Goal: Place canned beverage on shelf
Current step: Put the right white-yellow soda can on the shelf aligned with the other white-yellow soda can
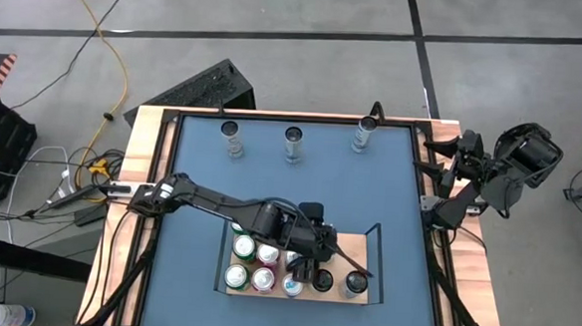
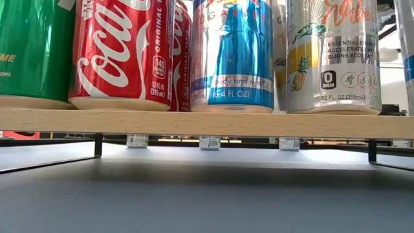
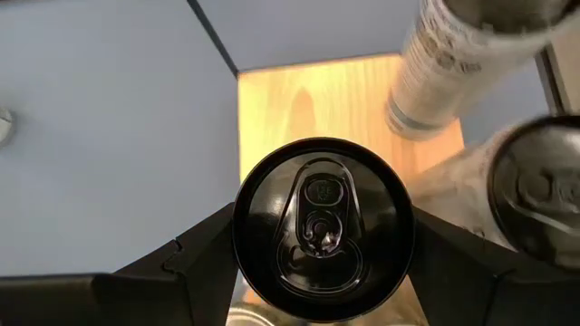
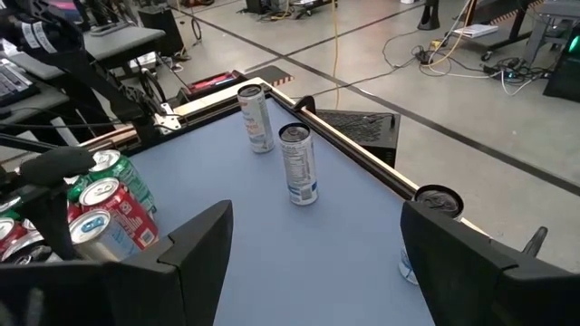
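Fingers (image 3: pixel 195 258) of the left gripper (image 1: pixel 316 266) are pressing on either side of a black-topped can (image 3: pixel 323 217), which is standing upright, long axis vertical, pull-tab end facing up at the wrist camera. The can is sitting over the light-wood shelf (image 1: pixel 367 245), in the far row, with bare wood just beside it toward the shelf's right rail. Further cans are crowding the shelf's left half: a green one (image 2: pixel 32 52), a red cola can (image 2: pixel 123 52), a blue-and-silver one (image 2: pixel 234 55) and a pineapple-printed one (image 2: pixel 333 55), all upright. Three slim cans are standing in a row along the table's (image 1: pixel 199 208) far edge, the middle one (image 1: pixel 293 143) well apart from the shelf. The right gripper (image 4: pixel 313 240) is waiting off the table's right side, jaws spread wide and empty.
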